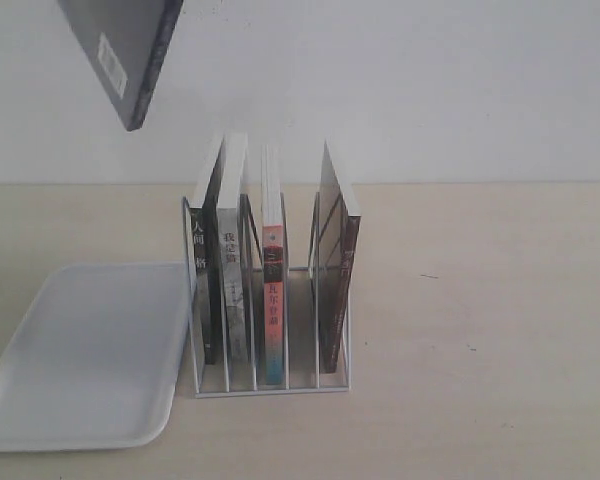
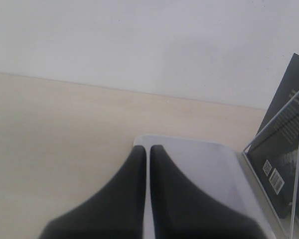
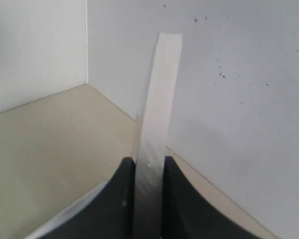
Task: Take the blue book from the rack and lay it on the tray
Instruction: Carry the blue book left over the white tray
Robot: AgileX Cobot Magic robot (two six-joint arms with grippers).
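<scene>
I have the right gripper (image 3: 148,162) clamped on the blue book (image 1: 130,50), tilted high above the pale surface (image 1: 480,320). The left gripper (image 2: 148,149) is pinched closed short of the tray (image 1: 90,350). The rack (image 1: 270,390) stands beside the tray, against a white wall (image 1: 430,80).

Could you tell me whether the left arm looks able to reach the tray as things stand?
Probably yes: the shut left gripper points straight at the tray, nothing shows between them, and the rack stands off to its side.

The tray (image 1: 80,350) is lying open and bare, just beside the rack (image 1: 270,389), whose upright books (image 1: 272,290) are standing tall along that edge.
</scene>
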